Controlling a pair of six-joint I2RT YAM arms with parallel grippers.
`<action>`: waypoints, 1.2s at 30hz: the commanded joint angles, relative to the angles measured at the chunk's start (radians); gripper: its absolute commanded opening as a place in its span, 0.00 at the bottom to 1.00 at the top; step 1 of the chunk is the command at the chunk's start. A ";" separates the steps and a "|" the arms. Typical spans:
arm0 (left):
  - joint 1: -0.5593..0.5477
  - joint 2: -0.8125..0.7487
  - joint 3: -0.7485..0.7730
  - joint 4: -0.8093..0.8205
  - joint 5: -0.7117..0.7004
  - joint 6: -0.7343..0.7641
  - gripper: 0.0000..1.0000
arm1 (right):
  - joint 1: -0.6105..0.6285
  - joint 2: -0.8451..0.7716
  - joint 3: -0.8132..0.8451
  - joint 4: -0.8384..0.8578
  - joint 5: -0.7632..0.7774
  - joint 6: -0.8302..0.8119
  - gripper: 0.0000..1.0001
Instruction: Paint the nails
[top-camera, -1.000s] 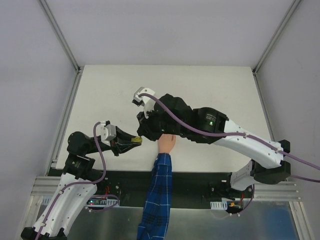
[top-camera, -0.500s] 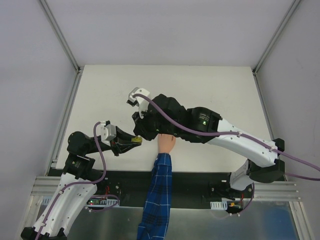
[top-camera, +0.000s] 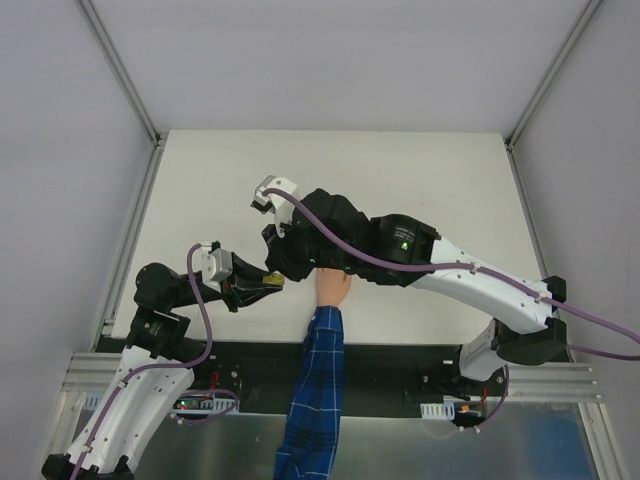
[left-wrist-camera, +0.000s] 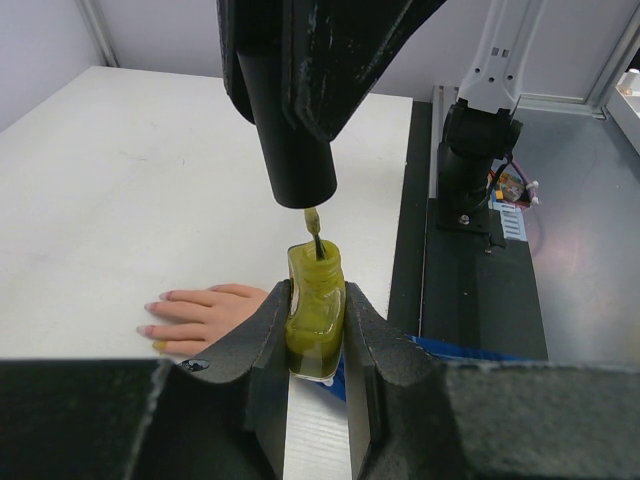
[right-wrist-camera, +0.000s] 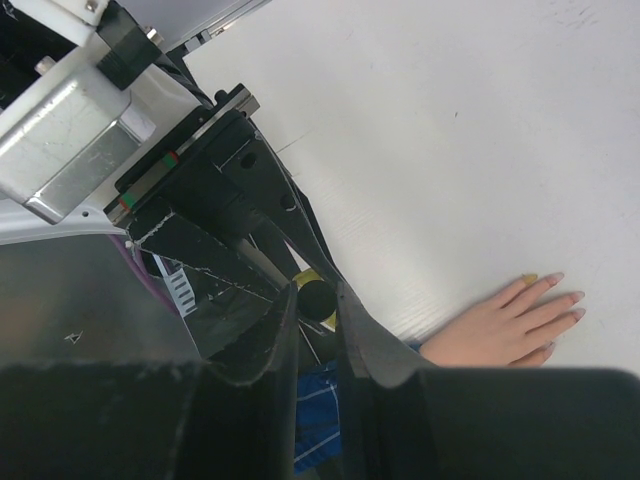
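**Brush at bottle mouth, nails off to the side**

L arm: left gripper (left-wrist-camera: 314, 296) is clamped on a yellow-green polish bottle (left-wrist-camera: 314, 300), one finger on each side. Bottle is upright and open-necked.

R arm: right gripper (right-wrist-camera: 314, 305) is pinched tight on the black cap (left-wrist-camera: 293, 150), which hangs directly above the bottle. The brush (left-wrist-camera: 312, 221) points down from the cap, its tip right at the bottle mouth. Can't tell how deep it goes.

Mannequin hand (left-wrist-camera: 205, 310) lies flat on the white table (top-camera: 400, 180), palm down and fingers spread, just beside the bottle. Neither gripper touches it. In the top view it sits below the R arm's wrist, w/ the blue plaid sleeve (top-camera: 315, 390) running back toward the near edge.

Nails (left-wrist-camera: 166, 295) are pale pink at the fingertips, also visible in the R wrist view. One digit tip looks yellow, the one nearest the camera in the L wrist view. Brush is well clear of the nails.
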 joint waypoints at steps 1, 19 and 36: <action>-0.003 -0.007 0.004 0.043 0.019 0.022 0.00 | 0.003 -0.013 0.015 0.027 0.004 -0.009 0.00; -0.003 -0.012 0.001 0.053 0.016 0.013 0.00 | 0.003 -0.037 -0.051 0.042 0.010 -0.015 0.00; -0.003 -0.030 -0.004 0.055 -0.041 0.001 0.00 | 0.121 -0.177 -0.520 0.464 0.318 -0.026 0.00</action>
